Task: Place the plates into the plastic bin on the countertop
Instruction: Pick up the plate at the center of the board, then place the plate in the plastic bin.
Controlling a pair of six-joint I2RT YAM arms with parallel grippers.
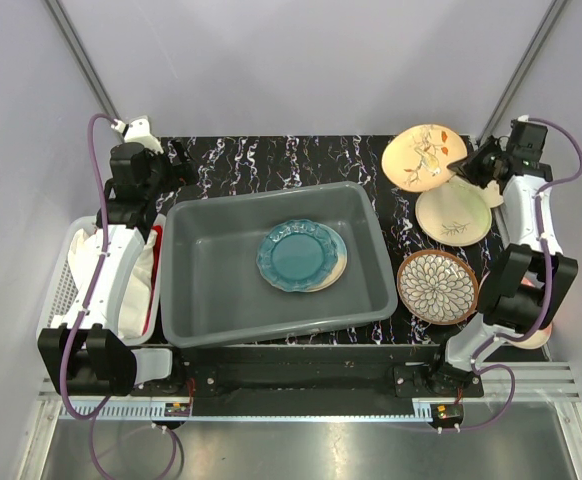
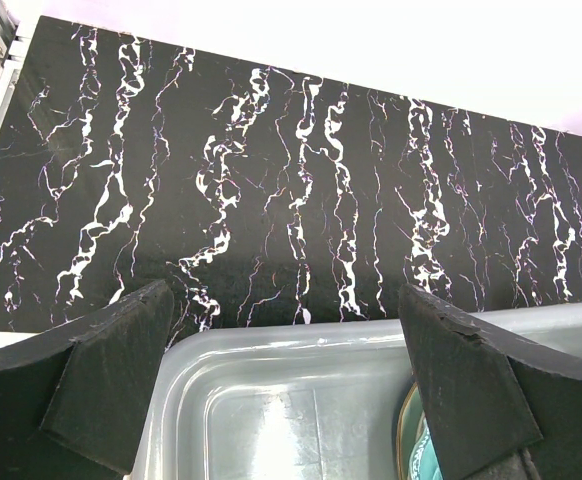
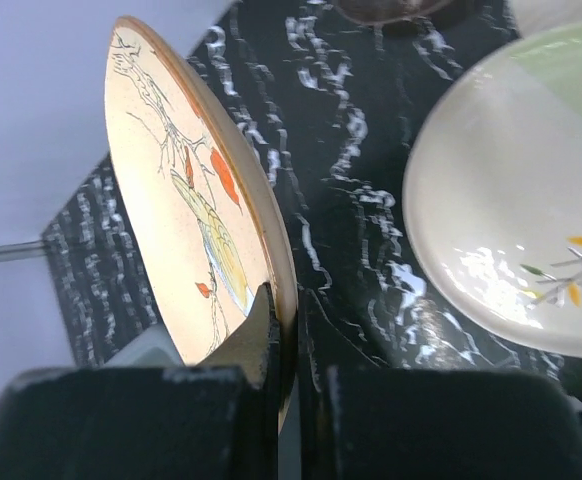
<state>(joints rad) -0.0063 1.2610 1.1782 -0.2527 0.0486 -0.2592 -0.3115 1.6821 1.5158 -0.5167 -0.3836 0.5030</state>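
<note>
The peach round plate with leaf sprigs [image 1: 421, 157] is pinched by its rim in the right gripper [image 3: 291, 385], with the jaws closed down to just the plate's thickness. It's held tipped up on edge instead of flat. That's probably because a rim pinch is about the only hold a flat plate on a flat counter allows, and tilted it can be lifted clear of its neighbours. It's found at the upper right of the top view, over the black marble-veined countertop [image 1: 271, 160]. Whether its lower edge is touching anything can't be told.

Just below it in that view the cream round plate with a small sprig [image 1: 453, 215] is laid flat. Lower again is the brown plate with a white petal pattern [image 1: 437, 287], also flat. Neither has been binned yet.

The large grey plastic bin [image 1: 221, 290] is set mid-frame, to the left of the held plate, so a leftward carry over its right rim looks to be what's needed. Inside it, right of centre, a teal scalloped plate [image 1: 293, 255] is already stacked on a cream plate [image 1: 337, 268].

The left gripper [image 2: 286, 300] is spread wide with nothing in it. It's positioned over the bin's upper-left corner, presumably parked out of the way.
</note>
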